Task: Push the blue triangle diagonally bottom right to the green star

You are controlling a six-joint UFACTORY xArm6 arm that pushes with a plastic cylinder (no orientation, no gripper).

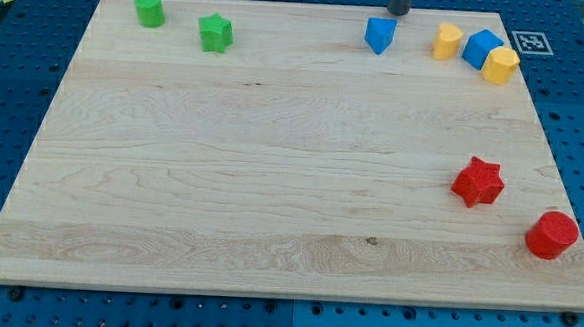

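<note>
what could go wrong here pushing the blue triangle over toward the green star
1. My tip sits just above and to the right of the blue triangle, at the board's top edge. An off-centre push could spin the triangle or let it slip aside.
2. The green star lies far to the view's left; a long slide may drift off line.
3. Overshooting could knock the star toward the green cylinder.

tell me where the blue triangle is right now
The blue triangle sits near the board's top edge, right of centre in the camera view, just below and left of my tip, with a yellow block to its right and the green star far left.
</note>
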